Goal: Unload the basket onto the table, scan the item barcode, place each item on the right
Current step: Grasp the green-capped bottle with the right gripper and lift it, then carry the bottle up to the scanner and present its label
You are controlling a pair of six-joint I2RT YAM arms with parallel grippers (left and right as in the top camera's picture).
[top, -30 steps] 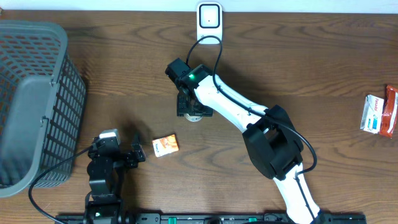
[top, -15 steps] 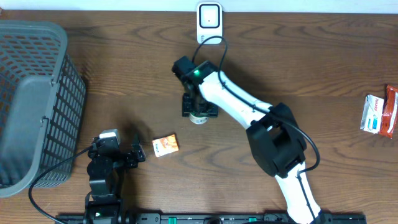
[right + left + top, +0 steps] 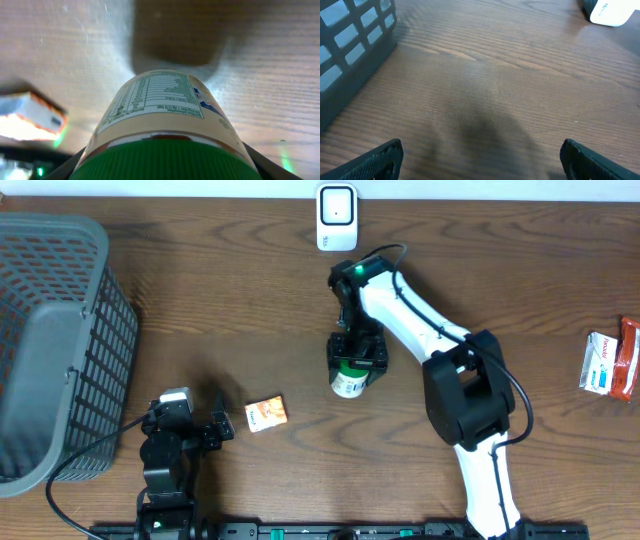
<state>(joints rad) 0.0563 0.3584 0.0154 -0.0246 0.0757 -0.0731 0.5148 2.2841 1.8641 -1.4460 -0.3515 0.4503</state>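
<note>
Right tool: centre of the overhead frame, pointing down, clenched around the cream-labelled bottle with green cap; black fingers against both sides of the cap in the right wrist view.
Bottle: just below the middle of the overhead frame, gripped at the cap end, far end aimed at the desk; contact with the wood impossible to tell. Panel of small printed text facing the right wrist camera, blue marking at the label's right edge; no barcode to be made out.
Scanner: white upright scanner with a dark window, top centre edge of the overhead frame, above and slightly left of the bottle, well apart from it.
Left tool: lower left of the overhead frame, released, jaws spread wide, only bare wood between the two dark fingertips.
Box: small orange-and-white box, flat on the desk, between the left tool and the bottle, touching neither.
Basket: grey plastic mesh basket, filling the left edge of the overhead frame, near the left tool.
Packets: white-and-blue packet and red packet, side by side at the right edge.
Desk: dark brown wooden desk.
</note>
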